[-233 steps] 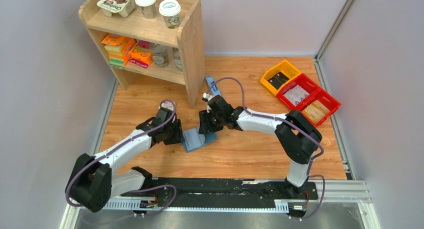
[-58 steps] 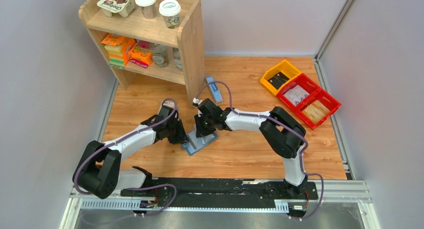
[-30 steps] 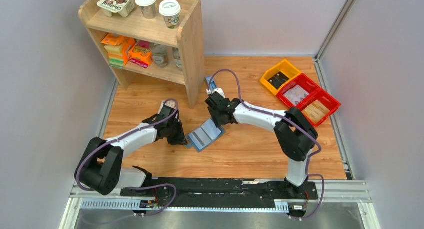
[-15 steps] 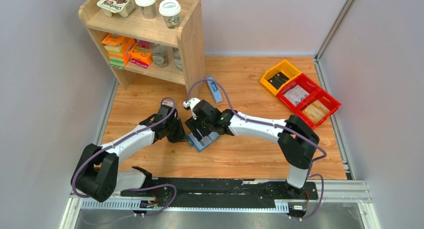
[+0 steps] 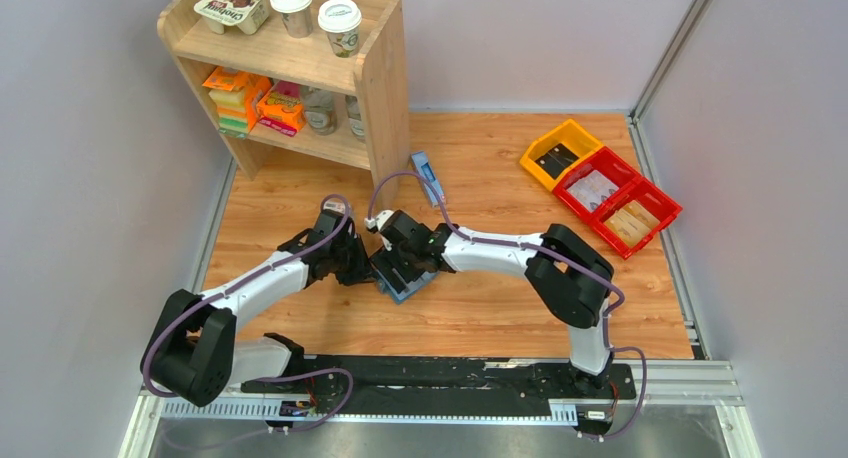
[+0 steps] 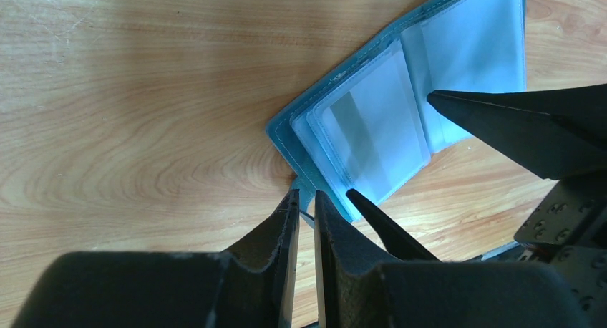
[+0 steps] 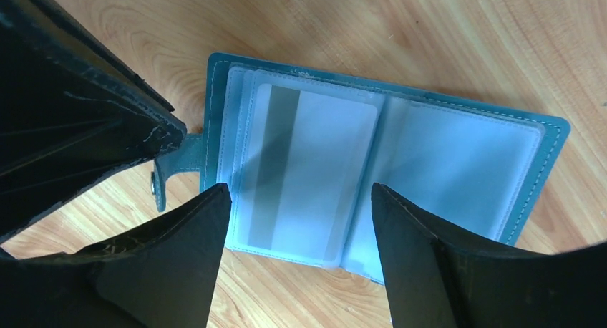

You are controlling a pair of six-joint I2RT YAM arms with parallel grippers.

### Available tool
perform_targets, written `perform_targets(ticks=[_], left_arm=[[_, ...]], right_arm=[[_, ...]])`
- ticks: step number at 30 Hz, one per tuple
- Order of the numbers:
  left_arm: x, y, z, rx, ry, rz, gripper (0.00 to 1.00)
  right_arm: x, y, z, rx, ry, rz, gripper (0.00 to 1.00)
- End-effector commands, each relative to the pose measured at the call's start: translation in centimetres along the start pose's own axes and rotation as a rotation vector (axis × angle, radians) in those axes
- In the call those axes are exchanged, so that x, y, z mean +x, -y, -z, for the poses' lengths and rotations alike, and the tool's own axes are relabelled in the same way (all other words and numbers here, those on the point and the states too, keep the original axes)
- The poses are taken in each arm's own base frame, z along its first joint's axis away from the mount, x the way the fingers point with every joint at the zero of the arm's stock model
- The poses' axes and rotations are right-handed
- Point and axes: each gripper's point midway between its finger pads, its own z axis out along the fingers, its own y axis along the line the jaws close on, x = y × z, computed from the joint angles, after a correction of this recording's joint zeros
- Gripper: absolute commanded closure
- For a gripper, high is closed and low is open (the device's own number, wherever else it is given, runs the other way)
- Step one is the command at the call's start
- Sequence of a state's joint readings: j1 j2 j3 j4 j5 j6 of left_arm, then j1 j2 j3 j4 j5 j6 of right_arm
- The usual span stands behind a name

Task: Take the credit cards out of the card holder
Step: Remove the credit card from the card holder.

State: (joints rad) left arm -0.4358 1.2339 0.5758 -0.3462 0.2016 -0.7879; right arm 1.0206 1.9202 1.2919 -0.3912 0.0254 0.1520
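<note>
Tabletop (image 5: 500,308) bears open card holder (image 7: 458,163), 1 card (image 7: 308,170) inside; left jaws pinch its tab (image 7: 172,167), right jaws spread.

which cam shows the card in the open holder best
Right wrist: the card sits mid-frame, its grey stripe clear inside the holder. Left wrist shows it smaller and paler. The top view shows only a corner of the holder, no card.

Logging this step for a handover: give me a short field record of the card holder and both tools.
card holder: lying open on table, clear sleeves up
card: grey-striped, inside a sleeve
left tool: shut on the holder's closure tab
right tool: open, straddling the card from above, holding nothing
</note>
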Motion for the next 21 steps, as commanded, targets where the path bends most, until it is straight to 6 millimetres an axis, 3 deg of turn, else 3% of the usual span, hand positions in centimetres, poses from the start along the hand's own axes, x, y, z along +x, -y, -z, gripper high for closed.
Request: perform_targets(ticks=[1,7,11,21], left_arm=[[-0.6,0.8,0.3,0.038,0.031,0.01,0.79],[-0.7,0.9,0.4,0.043,0.034,0.013,0.79],[-0.7,1.0,0.4,0.046,0.032,0.016,0.79],[-1.3,2.2,0.8,0.105,0.055,-0.003,0.79]], right_arm=[[-0.6,-0.3,-0.7,0.024,-0.01,0.015,0.25],[0.1,-0.4,-1.2,0.047,-0.047,0.045,0.26],[0.1,-0.5,-1.3,0.036,-0.06,0.044,0.33],[0.0,-1.9,-0.9,-0.191,-0.055,-0.09,0.47]])
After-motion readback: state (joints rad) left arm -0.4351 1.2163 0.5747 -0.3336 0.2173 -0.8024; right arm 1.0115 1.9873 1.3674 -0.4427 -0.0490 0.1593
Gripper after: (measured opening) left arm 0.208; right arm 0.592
